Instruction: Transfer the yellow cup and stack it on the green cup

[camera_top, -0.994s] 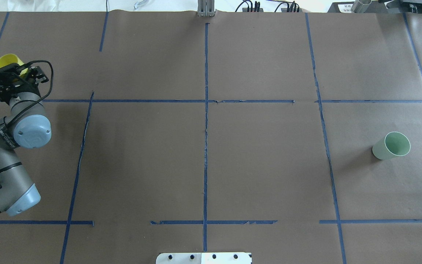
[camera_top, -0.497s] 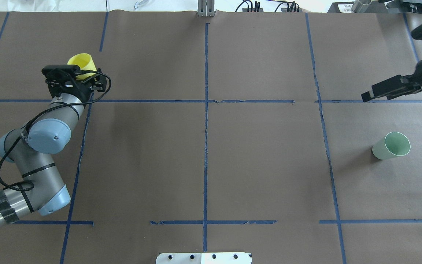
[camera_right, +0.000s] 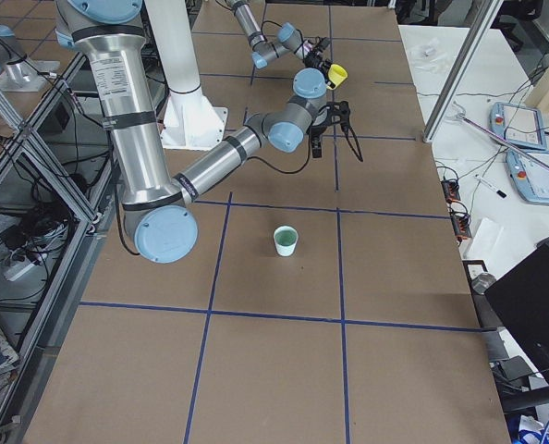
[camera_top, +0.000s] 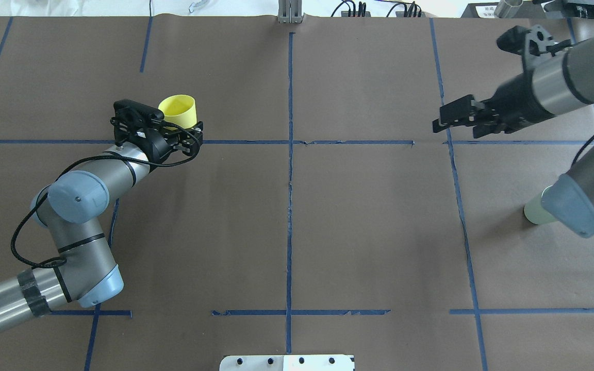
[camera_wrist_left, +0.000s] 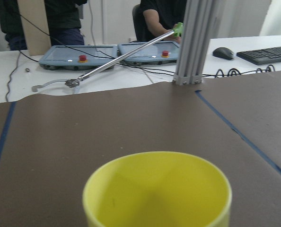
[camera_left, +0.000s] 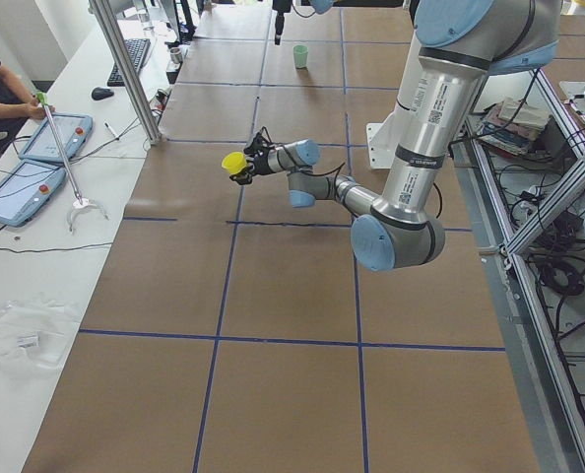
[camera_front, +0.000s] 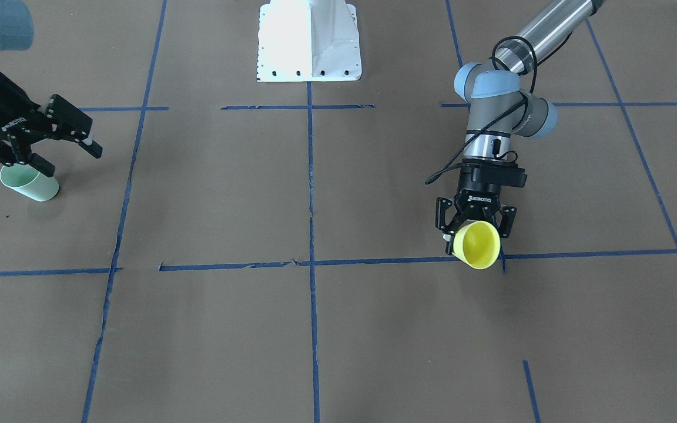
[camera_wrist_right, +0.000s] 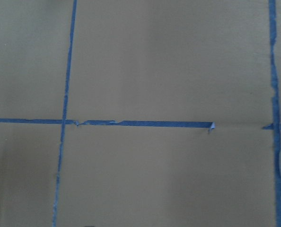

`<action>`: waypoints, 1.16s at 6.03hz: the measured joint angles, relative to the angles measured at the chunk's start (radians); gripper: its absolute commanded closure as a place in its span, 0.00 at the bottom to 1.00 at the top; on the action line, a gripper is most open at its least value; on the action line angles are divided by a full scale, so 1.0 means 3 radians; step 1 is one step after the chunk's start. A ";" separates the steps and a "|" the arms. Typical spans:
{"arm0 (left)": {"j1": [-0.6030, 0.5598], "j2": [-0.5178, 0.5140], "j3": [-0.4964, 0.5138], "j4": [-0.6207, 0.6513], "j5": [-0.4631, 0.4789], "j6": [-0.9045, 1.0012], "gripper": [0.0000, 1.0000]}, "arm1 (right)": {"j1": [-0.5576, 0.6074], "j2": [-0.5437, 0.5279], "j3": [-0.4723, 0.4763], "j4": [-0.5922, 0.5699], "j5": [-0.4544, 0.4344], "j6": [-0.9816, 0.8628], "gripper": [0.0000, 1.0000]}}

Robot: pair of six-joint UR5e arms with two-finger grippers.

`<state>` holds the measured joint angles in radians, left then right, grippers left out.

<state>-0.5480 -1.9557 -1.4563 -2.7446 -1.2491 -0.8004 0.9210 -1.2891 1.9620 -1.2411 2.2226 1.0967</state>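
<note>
The yellow cup point(camera_top: 177, 110) is held off the table between the fingers of my left gripper point(camera_top: 182, 130), left of the centre line. It also shows in the front view point(camera_front: 476, 245), the left view point(camera_left: 234, 163), the right view point(camera_right: 336, 72), and rim-up close in the left wrist view point(camera_wrist_left: 157, 189). The left gripper point(camera_front: 473, 232) is shut on it. The green cup point(camera_front: 30, 185) stands on the table at the robot's right; my right arm's elbow half hides the green cup point(camera_top: 534, 212) from overhead. My right gripper point(camera_top: 451, 121) is open and empty, above the table beyond the green cup point(camera_right: 286, 240).
Blue tape lines point(camera_wrist_right: 140, 124) divide the brown table cover. The white robot base point(camera_front: 309, 41) is at the robot's edge. An aluminium post point(camera_wrist_left: 192, 42), tablets and operators are past the far edge.
My left arm has carried the yellow cup to the right, toward the centre line. My right arm has swung in from the right edge, and its elbow now covers part of the green cup.
</note>
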 measured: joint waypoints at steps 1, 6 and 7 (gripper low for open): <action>0.0040 -0.0049 0.0006 -0.0126 -0.0180 0.0234 0.81 | -0.0169 0.0289 -0.0012 -0.0230 -0.0137 0.0259 0.00; 0.0311 -0.0151 -0.0046 -0.0416 -0.0412 0.1090 0.77 | -0.0598 0.1039 -0.0295 -0.0563 -0.0504 0.0813 0.00; 0.0321 -0.0142 -0.0078 -0.0418 -0.0411 0.1284 0.77 | -0.0641 0.1081 -0.0333 -0.0555 -0.0507 0.0845 0.00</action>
<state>-0.4516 -1.9982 -1.4796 -2.8699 -1.3724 -0.4152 0.7286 -0.9648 1.8620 -1.4076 2.0706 1.3502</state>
